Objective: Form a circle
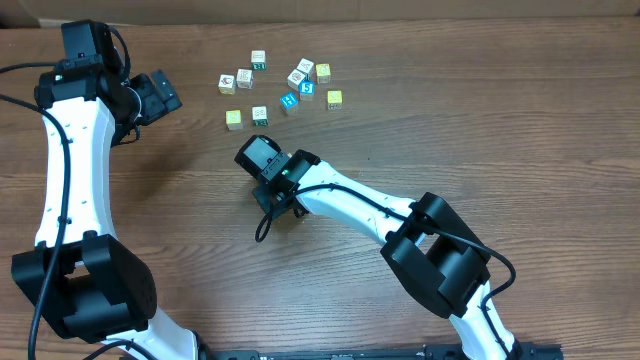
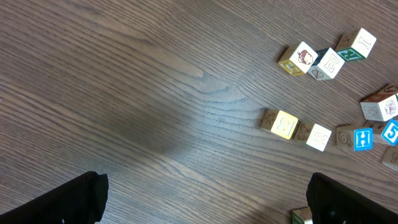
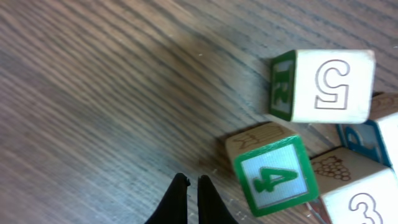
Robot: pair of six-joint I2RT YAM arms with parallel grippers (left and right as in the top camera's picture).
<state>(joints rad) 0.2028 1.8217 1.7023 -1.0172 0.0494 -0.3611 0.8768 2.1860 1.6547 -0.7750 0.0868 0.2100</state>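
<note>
Pushing with shut tips is where the trouble lies. The right pincer (image 3: 191, 199) has its two fingers pressed together on nothing, low over the wood and just beside the circle (image 3: 336, 163). That circle is a tight knot of four letter cubes, among them the cube marked 4 (image 3: 273, 177), the cube marked 5 (image 3: 323, 84) and a blue-faced one.

From overhead I cannot match these four cube for cube. The cubes visible there lie toward the far edge of the surface (image 1: 480, 130), about midway along it. The right pincer sits just on their near side.

The likeliest fault, as I judge it, is an off-centre nudge. The 4 sits askew, one corner toward the tips, so a push on that corner would spin it instead of sliding it. Its neighbours touch or nearly touch, so the shove would pass on and either squeeze the ring shut or burst it open.

The narrow tips could also slip past a corner and miss. The bulky wrist might sweep the scattered cubes (image 1: 244, 78) nearby.

The left pincer (image 2: 205, 196) stands wide open and empty toward the far-left corner, well apart from the cubes, and threatens little unless it swings inward.
</note>
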